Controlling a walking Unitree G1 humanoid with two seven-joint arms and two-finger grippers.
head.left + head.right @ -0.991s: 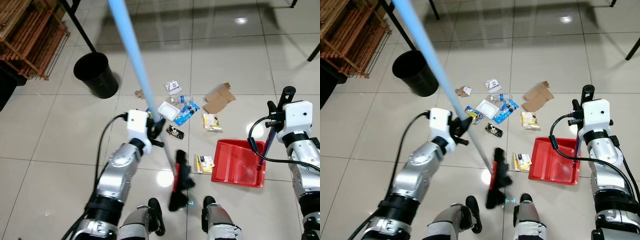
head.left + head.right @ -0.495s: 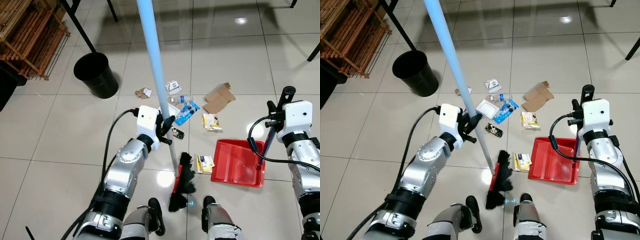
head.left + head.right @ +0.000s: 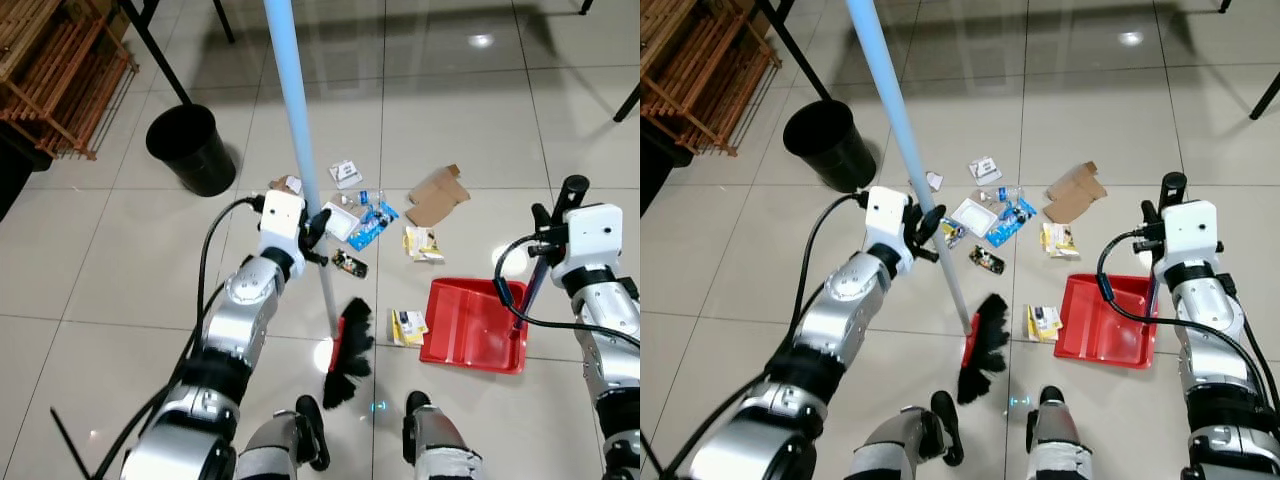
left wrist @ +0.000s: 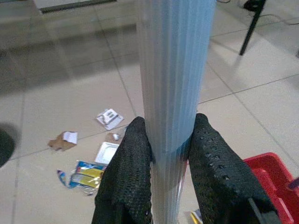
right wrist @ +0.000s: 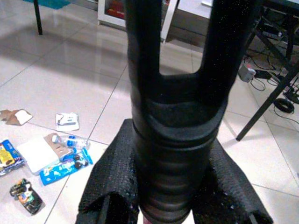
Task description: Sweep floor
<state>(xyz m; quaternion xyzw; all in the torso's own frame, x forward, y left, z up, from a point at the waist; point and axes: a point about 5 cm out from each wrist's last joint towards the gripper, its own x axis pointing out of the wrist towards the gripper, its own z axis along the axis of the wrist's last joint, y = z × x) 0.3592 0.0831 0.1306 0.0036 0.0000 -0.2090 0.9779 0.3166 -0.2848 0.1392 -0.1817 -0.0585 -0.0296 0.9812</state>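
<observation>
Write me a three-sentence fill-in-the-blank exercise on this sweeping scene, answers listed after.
1. The left tool is shut on the pale ___ broom handle.
2. The right tool holds the black handle of the ___ dustpan.
3. The black bin stands beside a ___ rack.

Answers: blue; red; wooden

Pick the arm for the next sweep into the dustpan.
Left. Its end effector is shut on the broom handle, bristles beside the yellow packet at the red dustpan, which the right end effector holds.
</observation>
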